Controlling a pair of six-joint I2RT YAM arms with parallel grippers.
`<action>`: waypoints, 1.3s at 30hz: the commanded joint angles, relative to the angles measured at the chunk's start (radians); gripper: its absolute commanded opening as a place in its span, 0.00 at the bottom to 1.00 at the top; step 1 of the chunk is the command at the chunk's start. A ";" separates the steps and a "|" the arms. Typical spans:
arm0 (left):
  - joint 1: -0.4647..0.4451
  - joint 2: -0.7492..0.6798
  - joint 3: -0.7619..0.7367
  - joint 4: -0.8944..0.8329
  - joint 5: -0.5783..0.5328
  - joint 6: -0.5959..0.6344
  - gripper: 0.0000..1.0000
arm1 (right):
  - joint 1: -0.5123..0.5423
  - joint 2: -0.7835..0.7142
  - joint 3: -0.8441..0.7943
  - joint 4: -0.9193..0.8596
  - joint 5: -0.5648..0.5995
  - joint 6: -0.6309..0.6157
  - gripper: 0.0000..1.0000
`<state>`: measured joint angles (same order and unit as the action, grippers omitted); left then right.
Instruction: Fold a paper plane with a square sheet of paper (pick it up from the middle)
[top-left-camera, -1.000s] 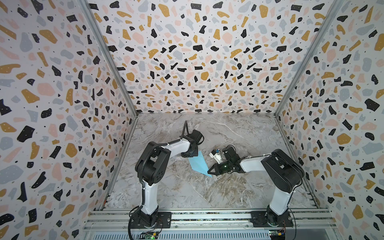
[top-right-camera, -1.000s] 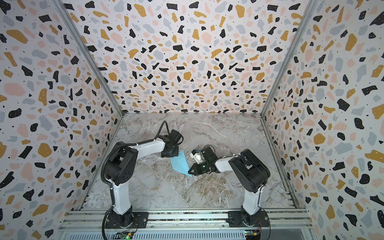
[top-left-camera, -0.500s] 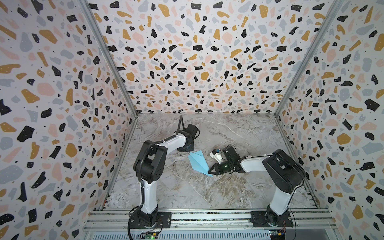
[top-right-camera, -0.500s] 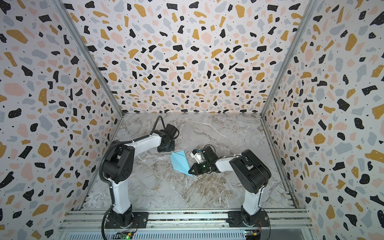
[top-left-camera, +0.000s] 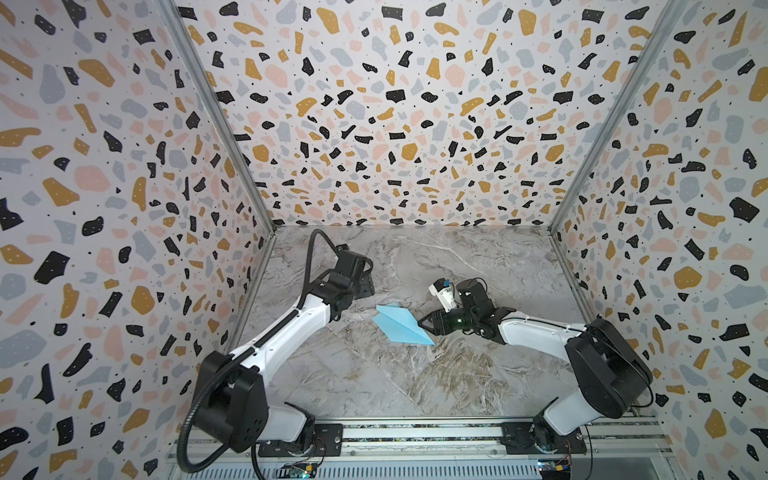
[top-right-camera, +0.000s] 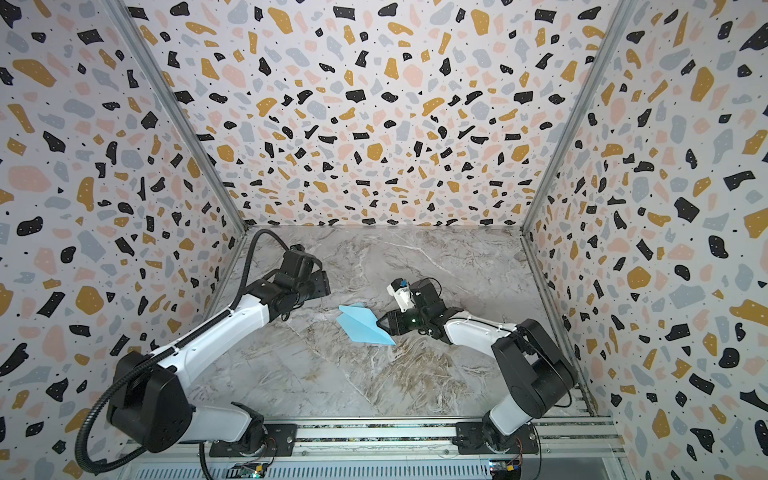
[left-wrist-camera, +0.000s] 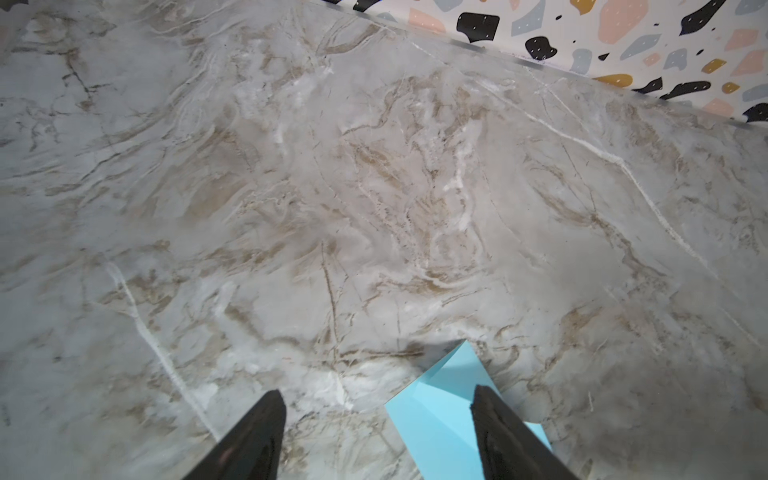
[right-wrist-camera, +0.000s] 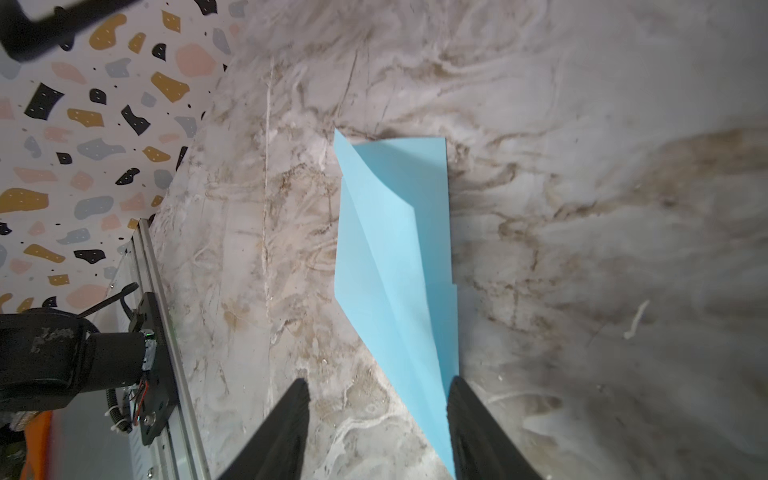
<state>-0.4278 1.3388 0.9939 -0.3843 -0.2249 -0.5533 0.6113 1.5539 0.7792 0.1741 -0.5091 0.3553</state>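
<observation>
In both top views the light blue folded paper plane (top-left-camera: 401, 326) is lying flat mid-way on the grey marbled surface (top-left-camera: 374, 386). Its nose is sitting just beside the right gripper (top-left-camera: 424, 324), and the left gripper (top-left-camera: 366, 287) is hovering near the tail, apart. Folding looks still under way, so this reads as a let-go step partway through.
Left wrist: fingers (left-wrist-camera: 249, 444) are standing open, empty.
Right wrist: fingers (right-wrist-camera: 478, 436) are standing apart, gripping nothing, with the nose running beside one.
Next is probably taking hold of the plane again. The terrazzo walls (top-left-camera: 124, 208) are sitting well clear.

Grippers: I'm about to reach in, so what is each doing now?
Left gripper: open, holding nothing.
Right gripper: open at the paper plane's nose, not gripping it.
</observation>
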 joint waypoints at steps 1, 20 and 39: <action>0.016 -0.086 -0.087 0.127 0.048 0.013 0.86 | -0.010 0.008 0.025 0.006 -0.006 -0.129 0.57; 0.076 -0.115 -0.383 0.408 0.379 -0.079 1.00 | -0.051 0.368 0.309 -0.098 -0.318 -0.280 0.37; 0.067 -0.185 -0.574 0.978 0.720 -0.389 0.99 | -0.055 0.189 0.154 0.327 -0.400 0.167 0.00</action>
<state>-0.3557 1.1820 0.4465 0.3664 0.4084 -0.8200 0.5602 1.8217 0.9577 0.3393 -0.9028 0.3634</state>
